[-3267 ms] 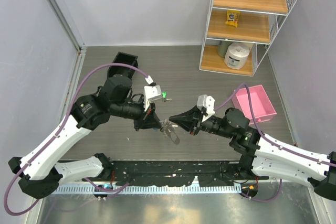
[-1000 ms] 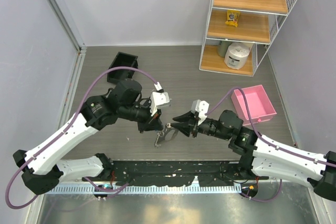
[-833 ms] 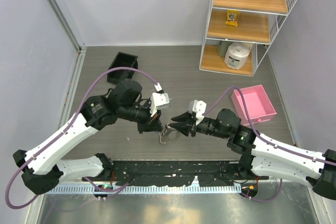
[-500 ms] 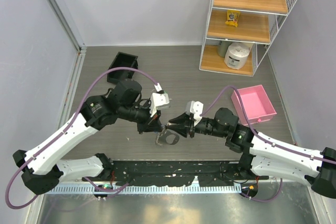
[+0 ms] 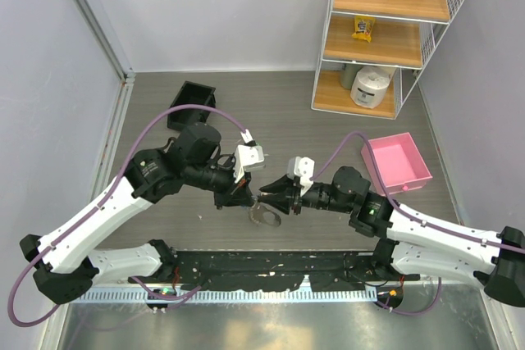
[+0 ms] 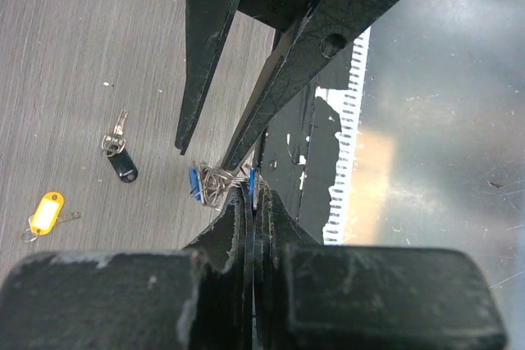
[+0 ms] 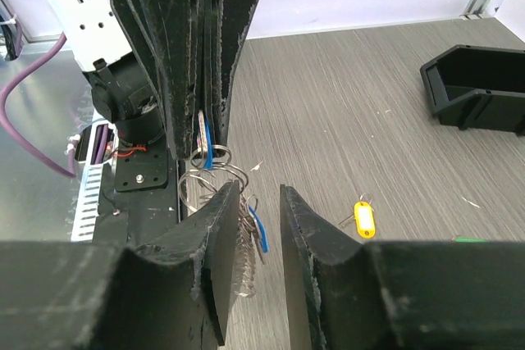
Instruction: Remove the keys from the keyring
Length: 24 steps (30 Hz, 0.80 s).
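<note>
My left gripper (image 5: 244, 193) is shut on a blue-headed key (image 7: 207, 138) and holds it above the floor. Its blue edge shows between the jaw tips in the left wrist view (image 6: 252, 184). The keyring (image 7: 215, 171), silvery wire loops with a chain strip and a second blue key (image 7: 257, 232), hangs below it (image 5: 264, 215). My right gripper (image 7: 257, 202) is open. Its left finger (image 7: 220, 227) touches the hanging bunch, and the bunch lies partly between the jaws. A yellow-tagged key (image 7: 363, 220) and a black-tagged key (image 6: 123, 168) lie loose on the floor.
A pink tray (image 5: 413, 171) sits on the floor to the right. A black bin (image 5: 190, 96) stands at the back left, also in the right wrist view (image 7: 480, 97). A wooden wire shelf (image 5: 385, 34) stands at the back right. The metal base plate (image 5: 271, 272) lies below the grippers.
My right gripper has opened and come down a little beside the left gripper and the hanging bunch. The keyring has swung under the left gripper, which stays shut.
</note>
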### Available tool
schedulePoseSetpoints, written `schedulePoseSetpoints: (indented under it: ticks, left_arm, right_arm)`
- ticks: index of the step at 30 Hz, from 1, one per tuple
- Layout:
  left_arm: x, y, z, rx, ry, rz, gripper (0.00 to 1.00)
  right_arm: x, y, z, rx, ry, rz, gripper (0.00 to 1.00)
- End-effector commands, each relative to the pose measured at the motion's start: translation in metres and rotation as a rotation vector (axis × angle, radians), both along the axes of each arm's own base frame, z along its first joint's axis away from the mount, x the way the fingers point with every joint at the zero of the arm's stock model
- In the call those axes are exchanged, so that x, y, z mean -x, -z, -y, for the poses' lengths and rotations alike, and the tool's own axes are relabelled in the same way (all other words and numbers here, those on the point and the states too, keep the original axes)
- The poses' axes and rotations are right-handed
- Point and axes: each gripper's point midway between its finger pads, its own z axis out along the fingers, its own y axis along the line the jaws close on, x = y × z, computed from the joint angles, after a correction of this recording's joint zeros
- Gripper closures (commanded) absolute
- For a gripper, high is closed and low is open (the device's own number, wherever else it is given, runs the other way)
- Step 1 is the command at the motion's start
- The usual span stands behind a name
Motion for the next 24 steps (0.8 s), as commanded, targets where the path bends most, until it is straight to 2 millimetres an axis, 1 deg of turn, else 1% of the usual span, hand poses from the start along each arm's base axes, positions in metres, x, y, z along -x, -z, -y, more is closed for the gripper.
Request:
schedulePoseSetpoints:
  ticks: [1,10,14,15,16,17,19,24]
  left_arm:
    - [0.002,-0.026,0.006,0.077,0.029,0.041,1.0]
    - [0.002,-0.028,0.006,0.077,0.026,0.042,1.0]
    - [0.003,-0.03,0.005,0.084,0.029,0.046,1.0]
    - [0.003,-0.03,0.005,0.083,0.03,0.047,1.0]
    - [0.003,-0.031,0.004,0.085,0.03,0.049,1.0]
    - [0.003,-0.03,0.004,0.082,0.028,0.048,1.0]
    - [0.003,-0.03,0.004,0.083,0.027,0.049,1.0]
    - [0.004,-0.031,0.002,0.083,0.023,0.052,1.0]
  right_arm:
    - [0.005,-0.039,-0.008,-0.095,-0.037,0.057,0.67]
    - [0.018,-0.038,-0.015,-0.096,-0.098,0.064,0.67]
    - [0.024,-0.038,-0.017,-0.095,-0.127,0.07,0.73]
    - [0.025,-0.039,-0.017,-0.097,-0.129,0.071,0.78]
    - [0.025,-0.039,-0.017,-0.098,-0.132,0.072,0.81]
    - [0.025,-0.04,-0.016,-0.1,-0.132,0.075,0.88]
    - [0.026,-0.041,-0.015,-0.103,-0.132,0.077,0.95]
    - [0.021,-0.041,-0.013,-0.106,-0.095,0.053,0.95]
